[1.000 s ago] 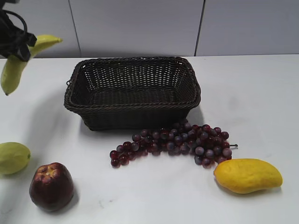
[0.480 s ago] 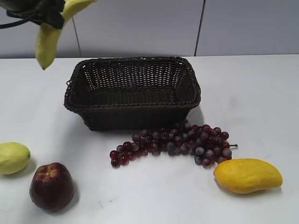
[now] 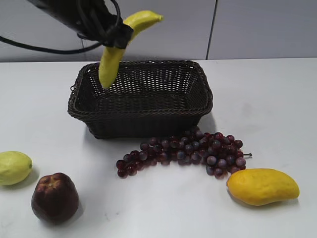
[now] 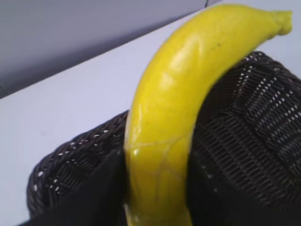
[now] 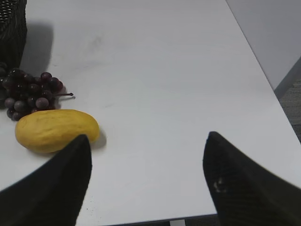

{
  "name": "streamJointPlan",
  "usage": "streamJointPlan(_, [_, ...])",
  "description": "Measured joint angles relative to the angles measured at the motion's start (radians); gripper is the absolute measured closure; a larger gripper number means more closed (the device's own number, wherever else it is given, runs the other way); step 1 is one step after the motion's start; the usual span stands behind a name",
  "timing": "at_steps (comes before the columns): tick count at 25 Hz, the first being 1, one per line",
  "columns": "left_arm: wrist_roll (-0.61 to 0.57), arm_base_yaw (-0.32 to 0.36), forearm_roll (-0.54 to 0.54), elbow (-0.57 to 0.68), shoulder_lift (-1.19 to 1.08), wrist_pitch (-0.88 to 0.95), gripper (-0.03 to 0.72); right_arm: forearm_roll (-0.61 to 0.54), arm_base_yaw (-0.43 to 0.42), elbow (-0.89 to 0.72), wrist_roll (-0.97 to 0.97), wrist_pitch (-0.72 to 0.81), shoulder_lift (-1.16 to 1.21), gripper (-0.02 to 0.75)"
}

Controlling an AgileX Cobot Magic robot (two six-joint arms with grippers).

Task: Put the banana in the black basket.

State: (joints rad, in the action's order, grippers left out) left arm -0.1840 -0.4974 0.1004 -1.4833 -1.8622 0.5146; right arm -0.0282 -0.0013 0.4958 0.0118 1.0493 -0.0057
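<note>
Yellow banana (image 3: pixel 115 53), clamped by left jaws, hangs above black basket (image 3: pixel 140 115).

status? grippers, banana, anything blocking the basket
Left gripper shut on banana, held above the basket's left end. Right gripper open, empty, over bare table near the mango. Basket empty, nothing blocking the drop.

Exterior: slanted down, facing my worktop (image 3: pixel 267 99) front-on.
Left wrist: close above black basket (image 4: pixel 254 136).
Right wrist: shares mango (image 5: pixel 56 130), grapes (image 5: pixel 30 94).
</note>
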Motion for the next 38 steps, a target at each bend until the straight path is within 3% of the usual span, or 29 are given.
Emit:
streamJointPlan(7, [0.000,-0.023,-0.010,0.000,-0.102,-0.007,0.273,0.000,0.000,0.000,0.000,0.000,0.000,0.148])
streamJointPlan(12, [0.000,-0.025,-0.006,0.000,-0.106,-0.010,0.094,0.000,0.000,0.000,0.000,0.000,0.000,0.148])
streamJointPlan(15, [0.000,-0.025,-0.002,0.000,-0.105,-0.010,0.042,0.000,0.000,0.000,0.000,0.000,0.000,0.148])
streamJointPlan(29, [0.000,-0.010,0.005,0.000,0.159,0.134,0.027,0.000,0.000,0.000,0.000,0.000,0.000,0.148])
streamJointPlan(34, [0.038,0.053,-0.016,0.000,0.281,0.268,0.027,0.000,0.000,0.000,0.000,0.000,0.000,0.148])
streamJointPlan(38, [0.063,0.155,-0.046,0.000,0.346,0.472,0.036,0.000,0.000,0.000,0.000,0.000,0.000,0.148])
